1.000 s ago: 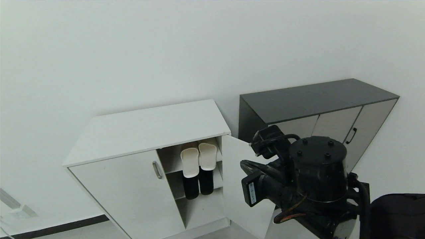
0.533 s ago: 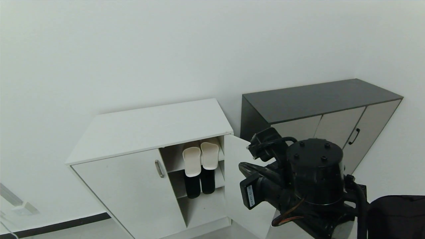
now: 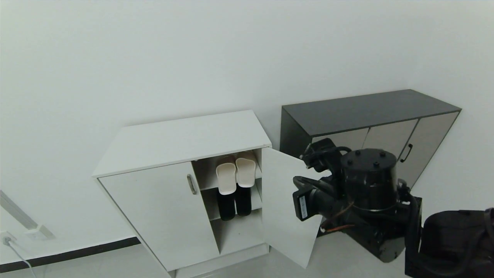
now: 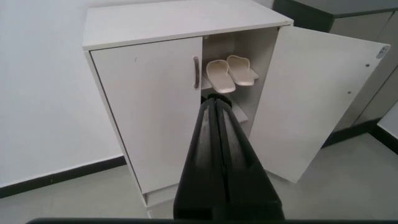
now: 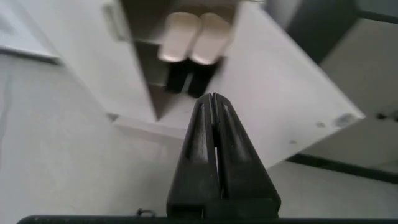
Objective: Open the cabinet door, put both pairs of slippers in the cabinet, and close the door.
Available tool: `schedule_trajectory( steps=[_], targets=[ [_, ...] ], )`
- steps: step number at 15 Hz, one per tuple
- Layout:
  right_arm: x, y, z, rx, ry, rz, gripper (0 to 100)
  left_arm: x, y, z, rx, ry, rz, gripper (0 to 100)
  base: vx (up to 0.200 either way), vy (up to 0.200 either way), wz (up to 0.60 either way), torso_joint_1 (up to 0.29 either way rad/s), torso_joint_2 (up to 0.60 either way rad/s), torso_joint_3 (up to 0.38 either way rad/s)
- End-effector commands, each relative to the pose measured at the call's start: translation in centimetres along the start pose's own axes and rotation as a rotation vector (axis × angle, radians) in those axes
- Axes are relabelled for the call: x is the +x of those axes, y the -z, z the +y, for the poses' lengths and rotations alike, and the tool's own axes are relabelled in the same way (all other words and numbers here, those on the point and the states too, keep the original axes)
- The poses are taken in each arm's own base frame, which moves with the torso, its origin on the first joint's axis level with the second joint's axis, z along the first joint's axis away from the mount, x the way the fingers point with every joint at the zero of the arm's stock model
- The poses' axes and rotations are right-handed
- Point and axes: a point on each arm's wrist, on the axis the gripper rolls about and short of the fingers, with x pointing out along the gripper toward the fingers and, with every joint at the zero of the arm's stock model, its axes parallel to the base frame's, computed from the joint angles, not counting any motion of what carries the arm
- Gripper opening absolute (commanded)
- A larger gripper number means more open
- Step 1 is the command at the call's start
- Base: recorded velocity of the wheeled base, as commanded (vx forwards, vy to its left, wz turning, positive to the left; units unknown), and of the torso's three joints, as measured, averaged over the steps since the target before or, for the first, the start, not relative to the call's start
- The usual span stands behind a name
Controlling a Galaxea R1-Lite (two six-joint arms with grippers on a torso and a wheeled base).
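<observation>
The white cabinet (image 3: 181, 139) has its right door (image 3: 287, 204) swung wide open and its left door (image 3: 162, 216) closed. A cream pair of slippers (image 3: 235, 173) lies on the upper shelf, with a black pair (image 3: 234, 204) on the shelf below. My right arm (image 3: 366, 185) is just in front of the open door's outer edge. The right gripper (image 5: 213, 96) is shut and empty, pointing at the black slippers (image 5: 186, 81) and the cream pair (image 5: 194, 36) from a distance. The left gripper (image 4: 216, 99) is also shut and empty, in front of the opening below the cream slippers (image 4: 231, 71).
A dark grey cabinet (image 3: 366, 112) with closed doors stands against the wall to the right of the white one. A wall socket with a cable (image 3: 5, 239) is low on the left. Bare floor (image 4: 348, 174) lies in front of the open door.
The whole head picture has shifted, so the camera moved. The door stays open at about the same angle, the slippers lie as before, and the right arm keeps its place beside the door.
</observation>
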Motion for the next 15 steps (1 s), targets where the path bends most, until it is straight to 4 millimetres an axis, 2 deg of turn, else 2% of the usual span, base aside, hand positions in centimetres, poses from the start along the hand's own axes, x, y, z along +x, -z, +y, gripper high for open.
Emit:
schedule_trajectory(
  steps=[1,3,4,6,9,15],
  targets=[
    [2.6,0.0,-3.0,0.001,0.105,0.006,0,0.0,0.0,0.0,0.000,0.000,-0.001,0,0.000,0.000,0.00,0.000,0.00,0.000],
    [4.9,-0.3,-5.4,0.015,0.176,0.006,0,0.0,0.0,0.0,0.000,0.000,0.000,0,0.000,0.000,0.00,0.000,0.00,0.000],
    [5.4,-0.3,-5.9,0.019,0.182,0.011,0,0.0,0.0,0.0,0.000,0.000,-0.001,0,0.000,0.000,0.00,0.000,0.00,0.000],
    [8.2,-0.1,-8.7,0.037,0.213,0.032,0,0.0,0.0,0.0,0.000,0.000,-0.001,0,0.000,0.000,0.00,0.000,0.00,0.000],
    [10.9,1.3,-11.8,0.056,0.252,0.059,0,0.0,0.0,0.0,0.000,0.000,0.000,0,0.000,0.000,0.00,0.000,0.00,0.000],
    [14.0,4.1,-14.9,0.097,0.292,0.107,0,0.0,0.0,0.0,0.000,0.000,0.000,0,0.000,0.000,0.00,0.000,0.00,0.000]
  ],
)
